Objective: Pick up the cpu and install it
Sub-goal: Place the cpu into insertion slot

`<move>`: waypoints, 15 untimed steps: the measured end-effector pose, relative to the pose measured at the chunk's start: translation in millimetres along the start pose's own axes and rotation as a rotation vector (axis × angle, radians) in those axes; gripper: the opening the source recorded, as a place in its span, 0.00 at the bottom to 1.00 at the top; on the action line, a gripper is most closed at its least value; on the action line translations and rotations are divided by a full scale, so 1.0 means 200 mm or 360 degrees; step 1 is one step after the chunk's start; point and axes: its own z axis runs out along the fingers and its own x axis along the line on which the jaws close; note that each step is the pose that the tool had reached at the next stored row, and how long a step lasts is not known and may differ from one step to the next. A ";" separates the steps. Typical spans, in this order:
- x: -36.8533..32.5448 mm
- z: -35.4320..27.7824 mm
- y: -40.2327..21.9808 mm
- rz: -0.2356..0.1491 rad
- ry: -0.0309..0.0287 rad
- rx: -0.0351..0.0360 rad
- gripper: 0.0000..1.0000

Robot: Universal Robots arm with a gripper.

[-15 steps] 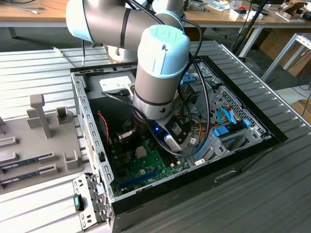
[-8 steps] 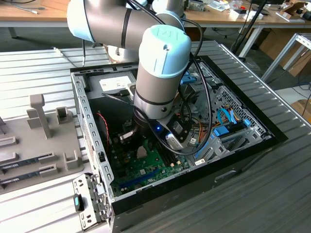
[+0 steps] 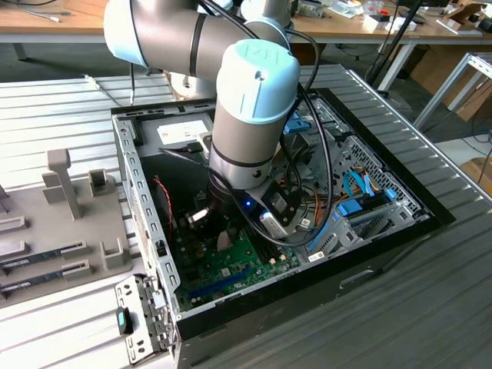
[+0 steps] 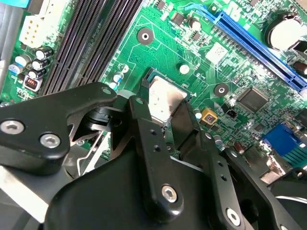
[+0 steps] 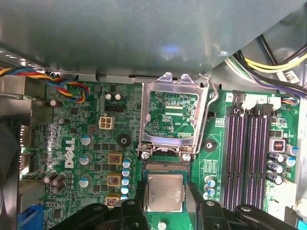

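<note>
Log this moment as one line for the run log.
stage: install | end effector inside open computer case | cpu between fingers, at socket on motherboard | retention frame raised

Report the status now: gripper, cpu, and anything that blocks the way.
Gripper down inside the computer case, fingers either side of the cpu. Cpu lying in the socket on the green motherboard. Socket cover flipped open, nothing blocking.

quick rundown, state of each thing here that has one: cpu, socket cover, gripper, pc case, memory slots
cpu: lying flat in the socket, between the gripper's fingers
socket cover: flipped open, standing up behind the cpu
gripper: low over the motherboard, fingers either side of the cpu; grip cannot be told
pc case: side panel off, interior exposed
memory slots: empty, no sticks fitted
</note>
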 end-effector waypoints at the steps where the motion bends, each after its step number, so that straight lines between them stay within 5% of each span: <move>1: 0.001 0.001 0.000 0.0000 0.00001 0.0000 0.46; 15: 0.008 0.022 0.002 -0.0001 0.00003 -0.0003 0.46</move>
